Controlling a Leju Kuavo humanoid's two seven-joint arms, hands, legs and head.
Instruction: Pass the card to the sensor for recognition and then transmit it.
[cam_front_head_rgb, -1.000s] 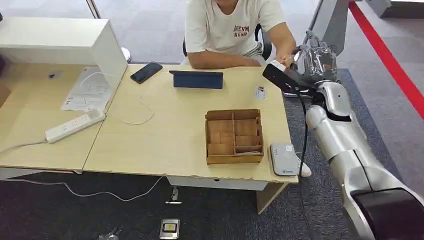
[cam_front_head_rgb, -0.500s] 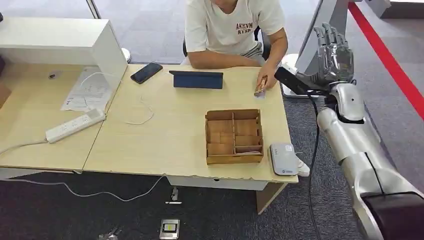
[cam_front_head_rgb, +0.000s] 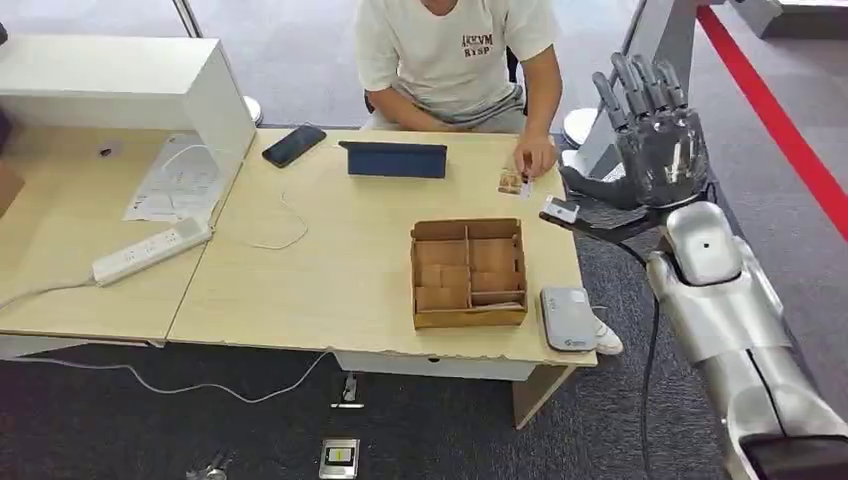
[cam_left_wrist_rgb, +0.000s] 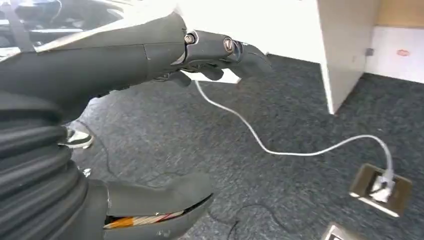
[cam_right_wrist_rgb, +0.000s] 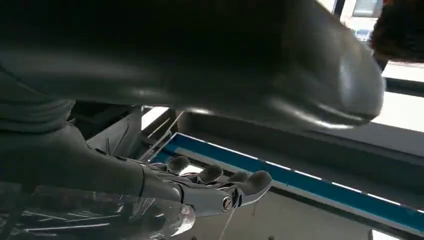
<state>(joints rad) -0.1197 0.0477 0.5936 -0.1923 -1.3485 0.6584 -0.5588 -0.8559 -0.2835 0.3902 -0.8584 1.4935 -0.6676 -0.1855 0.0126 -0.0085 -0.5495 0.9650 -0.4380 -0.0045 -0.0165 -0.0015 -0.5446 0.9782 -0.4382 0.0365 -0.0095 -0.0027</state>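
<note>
A small card (cam_front_head_rgb: 512, 183) lies on the wooden table (cam_front_head_rgb: 340, 270) near its far right edge, just in front of the seated person's hand (cam_front_head_rgb: 536, 156). My right hand (cam_front_head_rgb: 655, 135) is raised beyond the table's right edge with its fingers spread upward and nothing in it; the right wrist view shows the same hand (cam_right_wrist_rgb: 200, 190) with fingers extended and empty. The grey card sensor (cam_front_head_rgb: 567, 318) sits at the table's front right corner. In the left wrist view my left hand (cam_left_wrist_rgb: 125, 55) hangs over dark carpet, fingers straight, thumb apart, holding nothing.
A wooden compartment box (cam_front_head_rgb: 468, 272) stands left of the sensor. A dark tablet (cam_front_head_rgb: 395, 158) and a phone (cam_front_head_rgb: 293, 144) lie at the far side. A power strip (cam_front_head_rgb: 150, 250) and a white shelf unit (cam_front_head_rgb: 130, 85) are on the left. A cable (cam_left_wrist_rgb: 280, 147) runs across the floor.
The card went from my right hand to the person, who laid it on the table. My right hand drew back from the person and rose with its fingers spread.
</note>
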